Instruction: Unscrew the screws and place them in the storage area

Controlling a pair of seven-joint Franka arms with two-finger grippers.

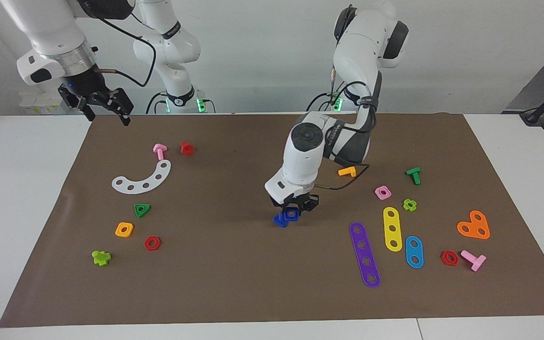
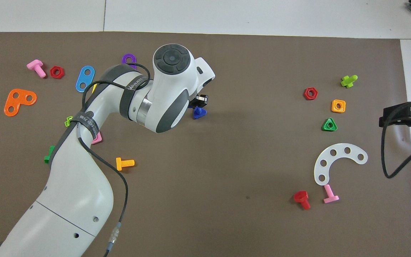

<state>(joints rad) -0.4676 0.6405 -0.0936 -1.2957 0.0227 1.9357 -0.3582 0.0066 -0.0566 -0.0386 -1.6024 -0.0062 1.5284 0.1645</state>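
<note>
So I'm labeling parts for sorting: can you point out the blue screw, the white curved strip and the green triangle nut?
blue screw (image 2: 199,113), overhead view, on its triangular head.
white curved strip (image 1: 142,180), facing view, on the middle of the arc.
green triangle nut (image 1: 142,209), facing view, on its rim.

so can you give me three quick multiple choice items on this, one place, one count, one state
1. Where is the blue screw?
A. on the middle of the mat, by the left jaws
B. beside the white curved strip
C. on the orange heart plate

2. How many red hex nuts are there?
A. one
B. two
C. four

3. What state are the left jaws in?
A. open, empty
B. shut on the blue square nut
C. shut on a pink bolt

Key: 1 A, the screw lies on bare mat at mid-table; 2 B, one nut lies toward each arm's end of the mat; 3 B, the nut sits between the fingertips.
</note>
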